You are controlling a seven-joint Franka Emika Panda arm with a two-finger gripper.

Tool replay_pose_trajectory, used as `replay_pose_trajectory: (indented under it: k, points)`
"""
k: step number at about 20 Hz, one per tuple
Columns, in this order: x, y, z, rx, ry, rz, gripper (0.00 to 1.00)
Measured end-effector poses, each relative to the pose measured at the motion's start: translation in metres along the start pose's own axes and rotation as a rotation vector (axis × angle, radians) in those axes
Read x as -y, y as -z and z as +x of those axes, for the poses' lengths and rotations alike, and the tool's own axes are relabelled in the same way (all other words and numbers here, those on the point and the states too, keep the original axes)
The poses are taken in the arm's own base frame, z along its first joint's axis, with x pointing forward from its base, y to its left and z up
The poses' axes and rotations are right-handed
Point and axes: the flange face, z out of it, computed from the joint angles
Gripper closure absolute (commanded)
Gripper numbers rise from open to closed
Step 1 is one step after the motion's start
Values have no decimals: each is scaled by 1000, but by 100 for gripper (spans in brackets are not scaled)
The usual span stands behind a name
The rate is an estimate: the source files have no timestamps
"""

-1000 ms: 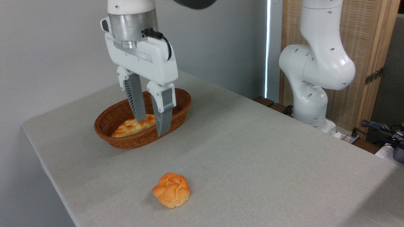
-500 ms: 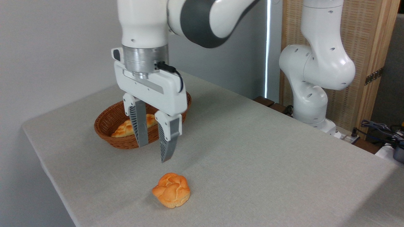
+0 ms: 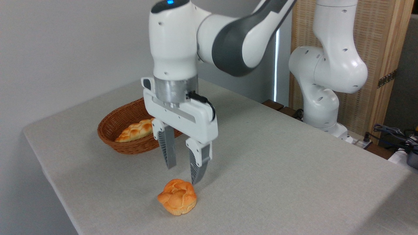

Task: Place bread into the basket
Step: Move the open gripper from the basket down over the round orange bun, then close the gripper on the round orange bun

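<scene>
Gripper (image 3: 184, 174) hangs spread and empty, just above the small knotted golden-orange bun (image 3: 177, 196) at twelve o'clock; looks light and squashy, best pinched gently across its round middle

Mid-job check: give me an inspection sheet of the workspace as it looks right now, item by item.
Surface: table under a plain grey cloth, flat, no spills seen.
Job's things: bun on the cloth near the front edge, not gripped; basket at the back left, upright.
Clutter: long braided loaf lying in the basket; nothing else seen on the table.
Claw: claw open, pointing down, just above and behind the bun, no contact visible.
Cables: short black cable on the claw body; loose cables off the table at right.
Surroundings: arm base beside the table, wooden panel behind it, grey wall.
</scene>
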Motion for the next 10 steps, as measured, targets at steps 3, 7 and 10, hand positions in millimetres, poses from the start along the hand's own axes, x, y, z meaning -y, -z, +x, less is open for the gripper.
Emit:
replay_pose_trajectory:
  k: [3, 7, 10]
  points:
    - [2, -21, -12, -24, 14, 21, 0]
    - [2, -26, -13, -48, 15, 41, 0]
    - [3, -24, -11, -75, 31, 41, 0]
